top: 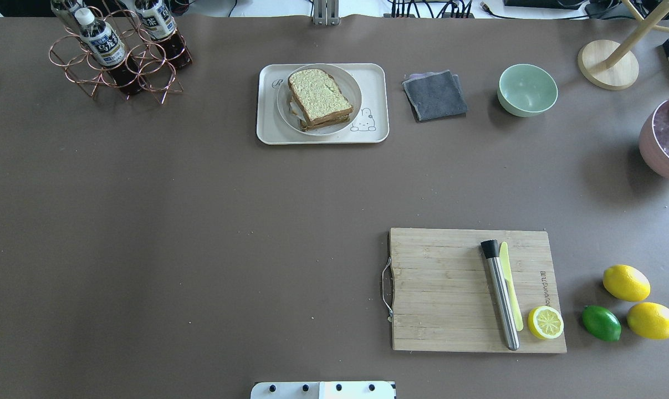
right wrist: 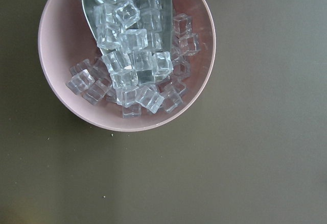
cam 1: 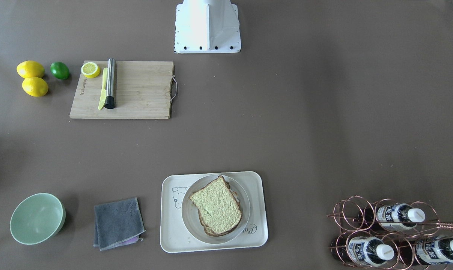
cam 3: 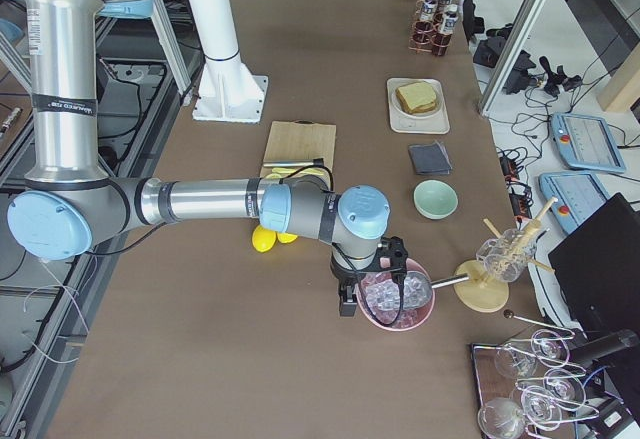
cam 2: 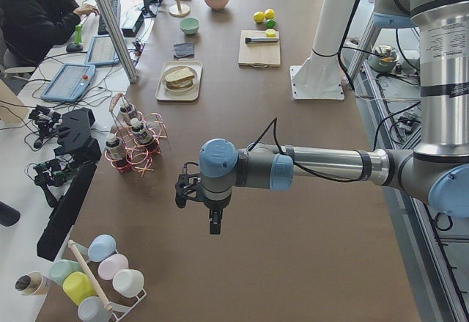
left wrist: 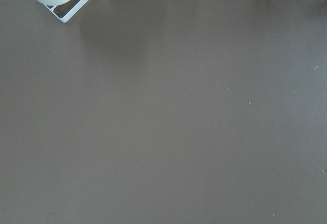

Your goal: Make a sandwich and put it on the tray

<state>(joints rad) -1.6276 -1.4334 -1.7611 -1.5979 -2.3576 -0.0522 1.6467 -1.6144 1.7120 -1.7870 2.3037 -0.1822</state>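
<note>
where the sandwich (cam 1: 217,206) lies: on the round plate (cam 1: 190,222), which sits inside the tray (cam 1: 170,232); the top slice is a little askew over the lower one
step: you can take the building and placing as done, or all but done; no part of the sandwich lies off the tray
next move: probably none; if you want the bread on the tray itself, you would have to lift the whole stack off the plate without letting the slices shear
left gripper (cam 2: 211,219): over bare table, well apart from the tray, out past the bottle rack (cam 1: 391,232); no object shows in it; only a side view shows it, so you cannot tell whether it is released or clenched
right gripper (cam 3: 350,299): well apart from the tray on the other side, above the pink bowl of ice (right wrist: 127,55); again, cannot tell
around the tray: the grey cloth (cam 1: 117,223) is just beside it on the robot's right, with the green bowl (cam 1: 36,217) beyond that; the cutting board (cam 1: 136,93) lies nearer the robot's base
in the way: nothing crowds the tray; only the rack and the cloth flank it
</note>
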